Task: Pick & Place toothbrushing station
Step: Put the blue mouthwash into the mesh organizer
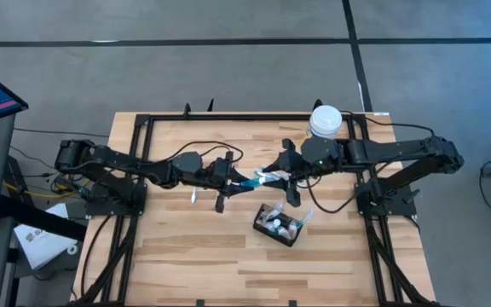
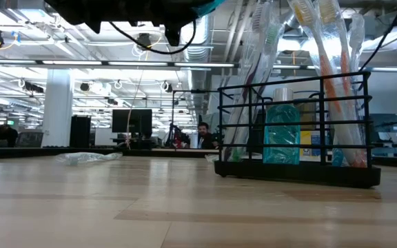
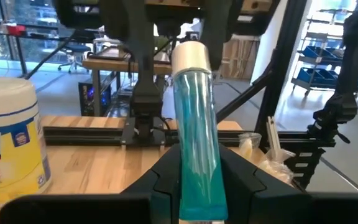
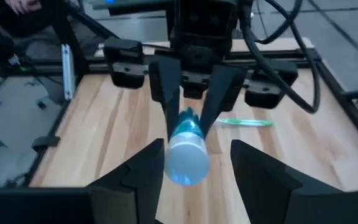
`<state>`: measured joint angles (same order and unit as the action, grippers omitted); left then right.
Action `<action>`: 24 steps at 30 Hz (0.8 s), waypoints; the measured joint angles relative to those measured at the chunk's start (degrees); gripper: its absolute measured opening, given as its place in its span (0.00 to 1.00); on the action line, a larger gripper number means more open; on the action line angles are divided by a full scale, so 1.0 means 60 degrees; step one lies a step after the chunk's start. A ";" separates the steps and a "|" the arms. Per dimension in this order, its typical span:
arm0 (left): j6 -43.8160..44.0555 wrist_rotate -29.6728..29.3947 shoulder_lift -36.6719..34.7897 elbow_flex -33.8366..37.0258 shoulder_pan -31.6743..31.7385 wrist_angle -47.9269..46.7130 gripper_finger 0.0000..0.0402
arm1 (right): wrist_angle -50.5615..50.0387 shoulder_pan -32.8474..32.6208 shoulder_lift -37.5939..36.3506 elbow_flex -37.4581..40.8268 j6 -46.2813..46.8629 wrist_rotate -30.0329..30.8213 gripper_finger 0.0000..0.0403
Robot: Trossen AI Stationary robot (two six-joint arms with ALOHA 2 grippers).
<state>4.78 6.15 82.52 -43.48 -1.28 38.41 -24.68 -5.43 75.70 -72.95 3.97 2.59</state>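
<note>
Two arms meet over the middle of the desk (image 1: pixel 169 256), largest thing in view. Next in size, the station (image 1: pixel 280 226) sits on the desk just in front of the right arm: a black wire rack holding toothbrushes (image 2: pixel 336 83) and a teal bottle (image 2: pixel 282 134). It looks stiff and light, but top-heavy with loose brushes, so I judge a tilt would spill them; the top rail or an end wall seems the best hold, lifted level. A white-lidded tub (image 1: pixel 325 120) stands at the far edge. Smaller, a teal tube (image 3: pixel 194 143) with a white cap is pinched at its flat end by the left pincer (image 3: pixel 197 186); smooth and soft, it may slip or squash. The right pincer (image 4: pixel 191 165) is spread around the cap, not touching
</note>
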 joint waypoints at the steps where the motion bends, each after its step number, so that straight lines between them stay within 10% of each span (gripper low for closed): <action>1: -0.0006 0.0043 0.0006 0.0000 0.0003 0.0003 0.16 | -0.0033 0.0020 -0.0005 0.0011 -0.0088 0.0068 0.44; 24: -0.0007 0.0040 0.0007 0.0022 0.0011 0.0022 0.16 | 0.0467 0.0309 0.0879 -0.0040 -0.0191 -0.0535 0.42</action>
<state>4.73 6.39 82.56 -43.35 -1.21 38.54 -21.87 -3.57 80.97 -73.19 2.83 -0.62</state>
